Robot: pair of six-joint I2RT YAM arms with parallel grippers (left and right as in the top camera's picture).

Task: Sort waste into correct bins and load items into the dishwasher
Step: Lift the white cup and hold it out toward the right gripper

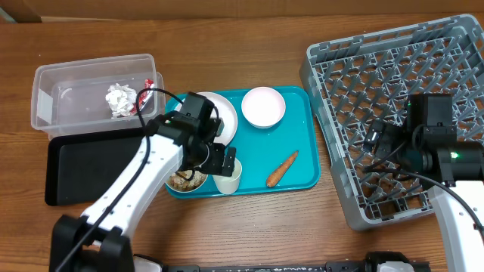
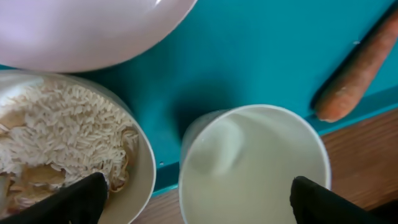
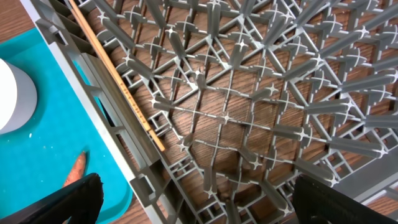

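Currently your left gripper point(image 2: 199, 202) stands spread over the smooth white cup point(image 2: 249, 155), lower centre, its base hidden; beside it, crumbly scraps point(image 2: 68, 130) fill a cut-off bowl point(image 2: 147, 171). Your right gripper point(image 3: 196, 199) hangs open above the lattice rack point(image 3: 249, 93).

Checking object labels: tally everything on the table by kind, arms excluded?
Dishes: 4 (plate, empty bowl, bowl with scraps, cup)
Waste: 4 (crumpled paper, red wrapper, carrot, food scraps)
Containers: 4 (clear tub, black tray, teal tray, dish rack)
Other: 1 (wooden stick in the rack)
Total: 13
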